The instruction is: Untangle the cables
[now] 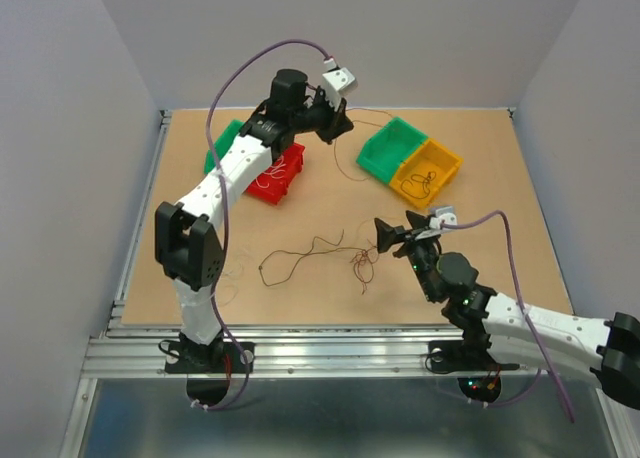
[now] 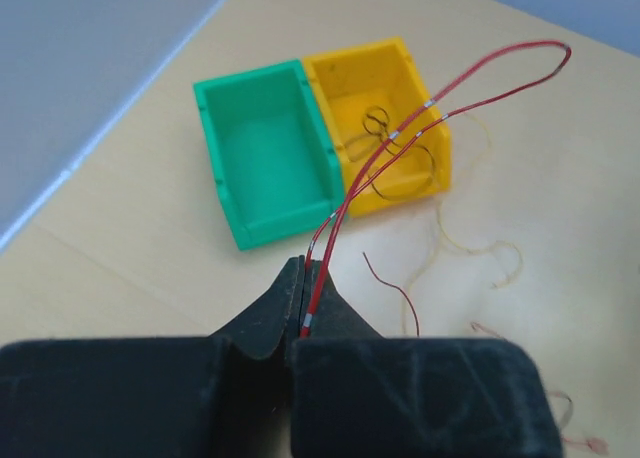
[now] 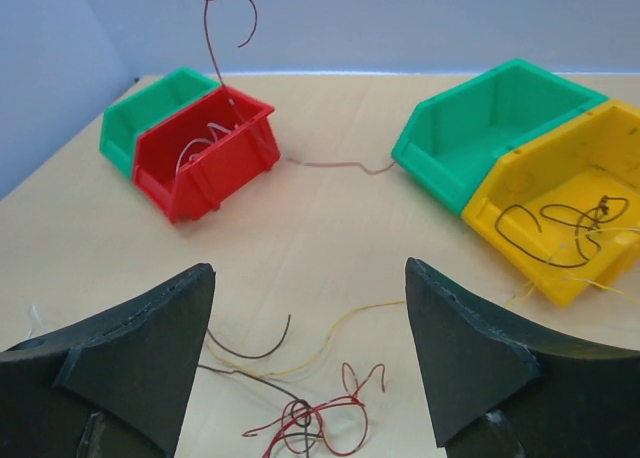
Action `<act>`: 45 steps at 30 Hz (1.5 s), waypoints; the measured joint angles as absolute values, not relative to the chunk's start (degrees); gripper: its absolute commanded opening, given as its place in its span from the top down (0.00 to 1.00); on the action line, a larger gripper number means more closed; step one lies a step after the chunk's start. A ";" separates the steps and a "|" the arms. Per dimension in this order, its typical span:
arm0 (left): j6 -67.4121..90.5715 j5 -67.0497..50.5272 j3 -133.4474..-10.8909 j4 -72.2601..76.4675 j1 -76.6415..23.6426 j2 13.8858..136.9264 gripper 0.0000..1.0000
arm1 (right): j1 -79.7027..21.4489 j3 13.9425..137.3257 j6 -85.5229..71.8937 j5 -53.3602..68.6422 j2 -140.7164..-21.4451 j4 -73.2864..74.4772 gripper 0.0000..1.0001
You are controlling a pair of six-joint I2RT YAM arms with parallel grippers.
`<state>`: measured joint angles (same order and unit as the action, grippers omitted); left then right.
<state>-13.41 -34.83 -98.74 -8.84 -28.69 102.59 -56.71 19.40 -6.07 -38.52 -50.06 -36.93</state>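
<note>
A small tangled clump of red and brown cables [image 3: 320, 418] lies on the table just below my open right gripper [image 3: 308, 270], untouched. In the top view the clump [image 1: 362, 263] sits left of the right gripper [image 1: 392, 233], and a long brown strand [image 1: 300, 250] trails from it to the left. My left gripper [image 2: 303, 270] is shut on a doubled red cable [image 2: 440, 98], held high at the back of the table [image 1: 335, 118]. That red cable's end [image 3: 212, 38] dangles to the right of the red bin.
A red bin [image 3: 205, 148] holding whitish wires stands back left against a green bin [image 3: 150, 113]. Back right are an empty green bin [image 2: 265, 153] and a yellow bin [image 2: 385, 118] with dark and yellowish wires. Loose yellowish strands [image 2: 480, 253] lie on the board.
</note>
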 measured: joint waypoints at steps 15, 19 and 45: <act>-15.33 -12.01 -124.33 -5.52 -33.69 128.62 1.00 | -56.71 11.14 -4.45 -50.37 -32.73 -41.85 0.18; -17.34 -7.09 -129.19 -4.43 -36.36 133.16 1.00 | -56.71 11.14 -3.84 -50.63 -33.19 -42.54 0.18; -22.52 20.03 -135.83 -10.07 -43.44 147.28 1.00 | -56.71 10.96 -2.79 -54.48 -29.89 -43.48 0.20</act>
